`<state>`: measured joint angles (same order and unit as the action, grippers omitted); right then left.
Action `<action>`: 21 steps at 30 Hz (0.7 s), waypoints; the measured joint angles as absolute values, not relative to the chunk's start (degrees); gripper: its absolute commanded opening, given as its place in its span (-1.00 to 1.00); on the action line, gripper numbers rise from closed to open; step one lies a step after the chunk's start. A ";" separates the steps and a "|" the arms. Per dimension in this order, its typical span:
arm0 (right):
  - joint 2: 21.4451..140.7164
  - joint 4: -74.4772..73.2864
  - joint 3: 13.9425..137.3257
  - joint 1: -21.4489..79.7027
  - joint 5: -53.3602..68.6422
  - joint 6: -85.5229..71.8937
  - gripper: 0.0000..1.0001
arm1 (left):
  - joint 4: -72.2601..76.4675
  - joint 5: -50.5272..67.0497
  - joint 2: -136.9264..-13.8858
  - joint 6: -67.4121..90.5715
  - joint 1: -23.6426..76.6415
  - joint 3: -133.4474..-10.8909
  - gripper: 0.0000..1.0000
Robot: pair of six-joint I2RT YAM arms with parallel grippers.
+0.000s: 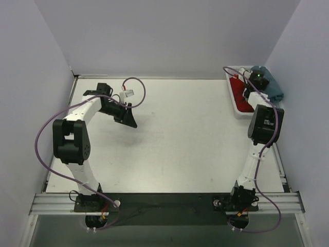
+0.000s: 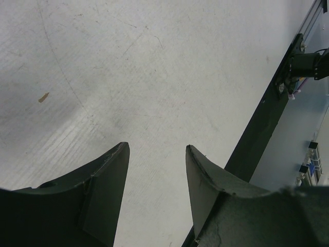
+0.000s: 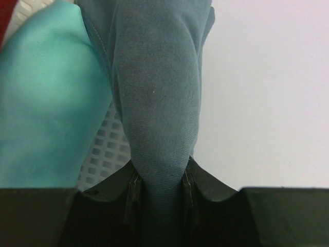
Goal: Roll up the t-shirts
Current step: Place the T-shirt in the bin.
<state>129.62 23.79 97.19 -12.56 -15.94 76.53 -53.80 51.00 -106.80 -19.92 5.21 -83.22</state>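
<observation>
White tabletop [image 1: 180, 139] fills most of the overhead view, boxed in by pale walls [image 1: 169, 36] on three sides, and no cloth lies on it. The t-shirts are all in the far right corner, heaped in a white basket [image 1: 237, 110] at the table's edge. A red t-shirt [image 1: 239, 92] lies on the basket's left side and a blue t-shirt [image 1: 274, 91] is bunched on its right.

The right gripper [image 3: 160, 180] reaches into that corner. Its jaws are closed down to a narrow gap and pinch a thick fold of the blue t-shirt between them, with the cloth running up and away from the fingers. Just beside that fold sits a turquoise t-shirt [image 3: 46, 92], touching it, and the basket's mesh shows below the two.

The left gripper [image 2: 157, 149] hangs over the left part of the table, well apart from the basket. Its jaws are parted about halfway and hold nothing (only bare, scuffed tabletop shows between them).

The task looks to be at its very start. No shirt is rolled or even laid flat, as far as these views show. The blue one has been gripped but not yet brought out. It has to be carried to the open table, spread, and rolled up, and the red and turquoise ones seem to wait their turn after it.
</observation>
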 measured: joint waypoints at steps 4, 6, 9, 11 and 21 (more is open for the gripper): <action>132.09 24.47 98.52 -12.36 -18.22 77.89 -1.00 | -53.69 51.31 -106.83 -19.79 5.21 -83.22 0.16; 133.16 24.25 98.52 -12.08 -18.92 78.08 -1.00 | -53.69 51.31 -106.83 -19.79 5.21 -83.22 0.16; 134.58 23.35 98.56 -11.51 -20.12 77.82 -1.00 | -53.65 51.33 -106.83 -19.79 5.21 -83.22 0.16; 135.20 21.06 99.20 -10.76 -21.08 76.29 -1.00 | -53.67 51.33 -106.83 -19.79 5.21 -83.20 0.16; 136.77 6.26 107.46 -8.36 -24.36 65.65 -0.37 | -54.26 51.31 -106.83 -20.14 5.21 -83.24 0.16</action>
<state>136.77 6.26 107.46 -8.36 -24.36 65.65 -54.26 51.31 -106.83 -20.14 5.21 -83.24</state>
